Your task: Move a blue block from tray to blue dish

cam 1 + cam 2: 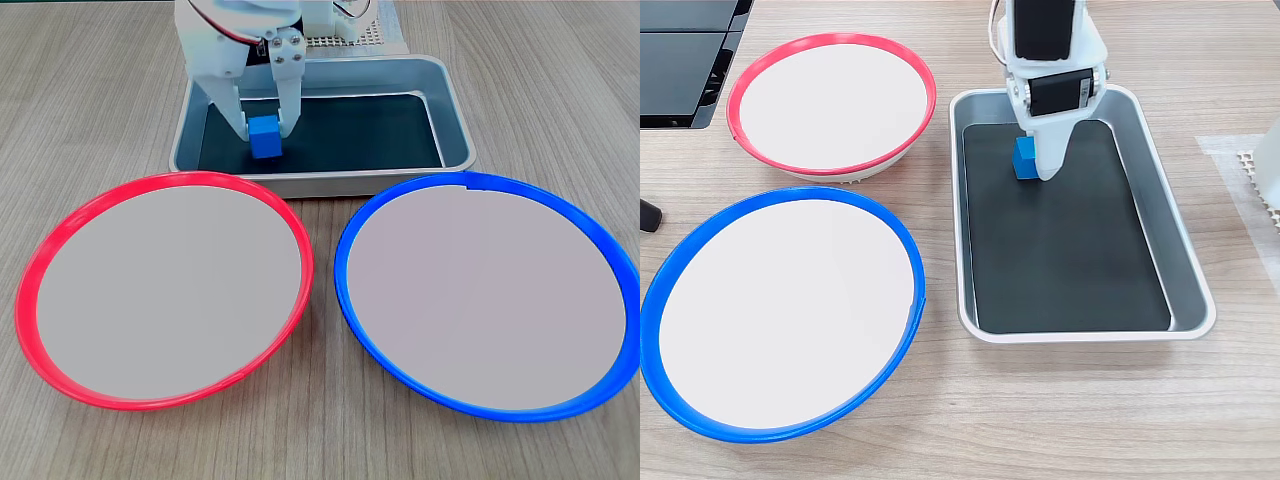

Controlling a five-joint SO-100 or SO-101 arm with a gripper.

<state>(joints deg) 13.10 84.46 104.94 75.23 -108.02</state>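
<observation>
The blue block (266,137) is a small bright cube at the left end of the grey metal tray (455,110) in a fixed view, over its black bottom. My white gripper (265,132) comes down from above with a finger against each side of the block, shut on it. In another fixed view the block (1024,158) shows at the tray's (1185,250) far end, partly covered by the gripper (1035,165). Whether the block rests on the tray floor or hangs just above it I cannot tell. The blue dish (345,270) (780,196) lies beside the tray with nothing in it.
A red-rimmed dish (170,180) (830,40) of the same size lies next to the blue one. A black object (680,60) fills one table corner. A white perforated pad (1250,170) lies behind the tray by the arm's base (350,35).
</observation>
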